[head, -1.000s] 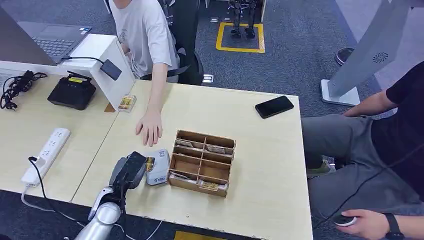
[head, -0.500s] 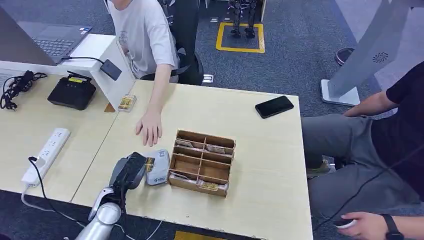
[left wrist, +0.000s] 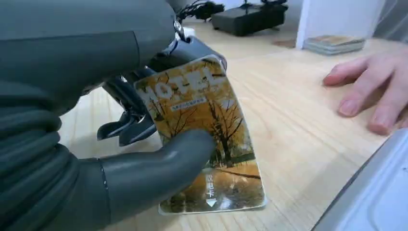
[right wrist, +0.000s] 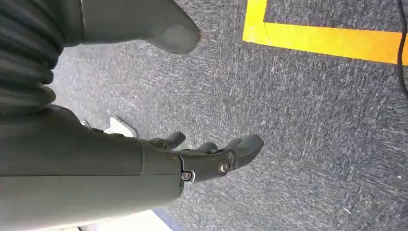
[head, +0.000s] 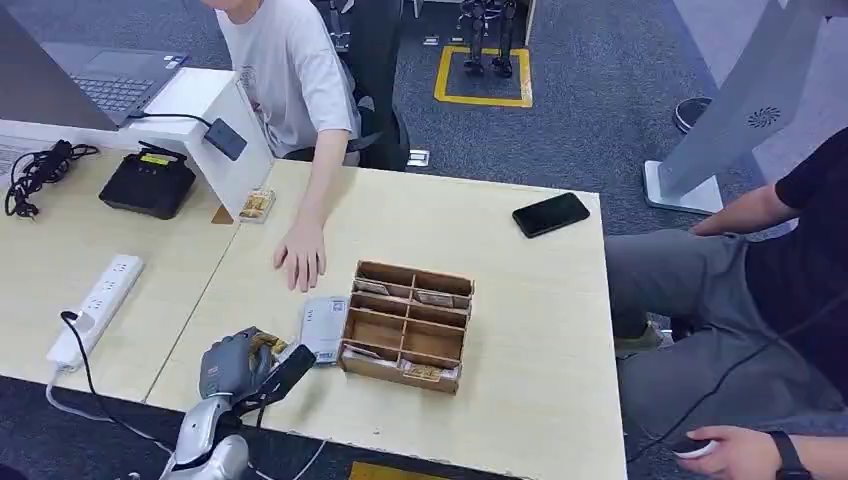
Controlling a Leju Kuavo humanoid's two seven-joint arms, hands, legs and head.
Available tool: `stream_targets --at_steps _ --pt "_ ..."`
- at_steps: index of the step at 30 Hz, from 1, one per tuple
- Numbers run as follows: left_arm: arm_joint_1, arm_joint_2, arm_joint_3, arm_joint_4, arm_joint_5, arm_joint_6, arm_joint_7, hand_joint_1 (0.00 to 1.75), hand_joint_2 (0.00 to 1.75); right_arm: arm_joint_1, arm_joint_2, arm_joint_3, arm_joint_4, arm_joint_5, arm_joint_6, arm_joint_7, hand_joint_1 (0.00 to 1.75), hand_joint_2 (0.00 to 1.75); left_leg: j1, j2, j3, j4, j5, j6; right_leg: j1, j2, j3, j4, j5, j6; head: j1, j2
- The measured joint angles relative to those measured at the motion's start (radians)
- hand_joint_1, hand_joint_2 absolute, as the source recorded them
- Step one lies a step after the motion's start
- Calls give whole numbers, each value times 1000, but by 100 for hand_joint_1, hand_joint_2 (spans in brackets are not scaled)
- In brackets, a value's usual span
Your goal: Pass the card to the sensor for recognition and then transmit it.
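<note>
The left hand (left wrist: 96,144) pinches a hotel key card (left wrist: 207,139) between thumb and fingers, just above the tabletop (head: 520,300) at its near left edge — the card's printed face shows autumn trees. Just to its right lies the grey card reader (head: 322,329), touching the wooden divided box (head: 405,325). A person's hand (head: 300,255) rests farther back. The right hand (right wrist: 202,159) hangs over carpet — fingers apart, holding nothing.

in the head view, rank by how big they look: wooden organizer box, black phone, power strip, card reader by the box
1. wooden organizer box
2. power strip
3. black phone and card reader: these look about alike, so I won't rank them.
</note>
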Motion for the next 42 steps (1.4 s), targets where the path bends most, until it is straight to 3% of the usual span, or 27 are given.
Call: stream_targets --at_steps 13,17,21,24,26,31,38,42 --pt "-2 -17 33 32 -29 1 -3 175 175 -4 2 11 0 -6 0 0 0 175 0 0 5 0 0 0 -1 -1 5 0 0 0 0 0" --pt "-2 -26 49 32 -13 -11 -30 175 175 -4 2 14 0 -19 0 -2 0 175 0 0 5 0 0 0 -1 -1 5 1 0 0 0 0" --pt "2 -42 73 17 178 -67 -147 175 175 -4 2 24 0 -34 -3 -4 0 175 0 -1 5 0 0 0 -1 -1 5 1 0 0 0 0" --pt "26 -53 92 -59 562 -184 -356 175 175 -3 2 34 1 -48 -13 -17 0 175 -1 0 5 0 0 1 -1 -1 4 1 0 0 -1 0" --pt "44 -62 98 -125 771 -217 -430 175 175 -3 2 38 2 -55 -17 -20 0 175 0 0 3 0 1 1 -1 -1 2 1 0 0 0 0" --pt "55 -67 98 -211 808 -228 -440 175 175 -3 2 47 2 -58 -18 -20 0 175 -1 0 2 0 1 1 -1 0 1 0 1 0 0 0" --pt "69 -67 98 -250 814 -230 -443 175 175 -3 2 54 2 -58 -18 -20 0 175 -1 0 0 0 1 1 -1 0 -1 0 0 0 0 0" --pt "64 -70 108 -273 955 -236 -489 175 175 -3 2 58 2 -58 -23 -22 0 175 -1 0 0 0 1 1 -1 0 -2 0 0 0 0 0"
